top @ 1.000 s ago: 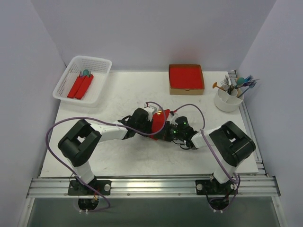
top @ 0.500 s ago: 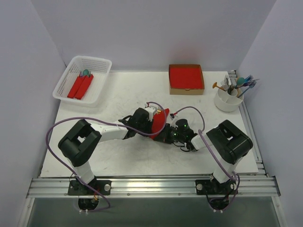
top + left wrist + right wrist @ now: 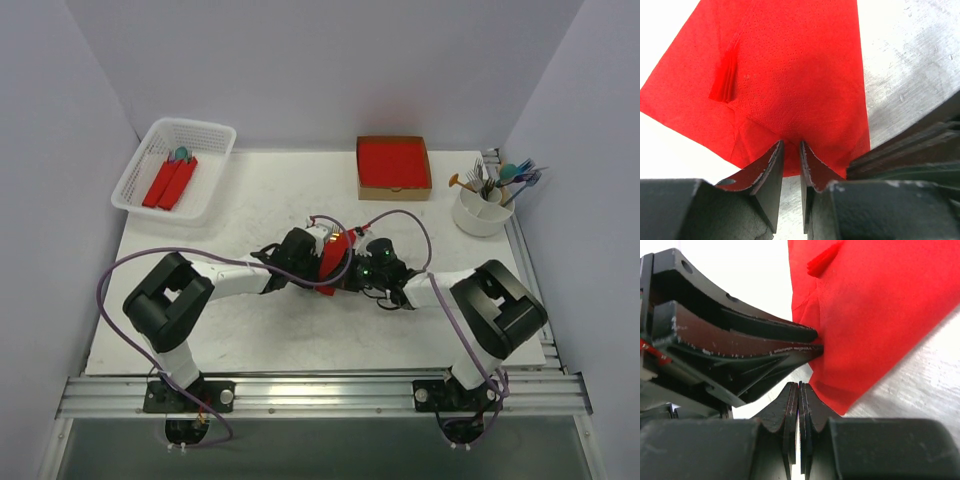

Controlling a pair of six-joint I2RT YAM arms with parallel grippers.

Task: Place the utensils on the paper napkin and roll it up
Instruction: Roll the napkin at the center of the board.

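The paper napkin (image 3: 335, 256) is a thin red sheet lying on the table in the middle, between my two grippers. My left gripper (image 3: 791, 144) is shut on its lower edge, and the sheet (image 3: 800, 75) fans out beyond the tips with a small folded tuck on it. In the right wrist view the left fingers (image 3: 780, 335) pinch the napkin (image 3: 880, 315) from the side. My right gripper (image 3: 799, 385) is shut with nothing between its jaws, its tip right beside the napkin's lower corner. The utensils (image 3: 500, 178) stand in a white cup at the back right.
A cardboard box with a thick red stack (image 3: 393, 166) sits at the back centre. A white basket (image 3: 200, 135) at the back left holds red rolls and a teal utensil end. The right gripper's body (image 3: 910, 150) crowds the left wrist view.
The right gripper has risen slightly. The napkin looks much the same. The left arm has hardly moved.
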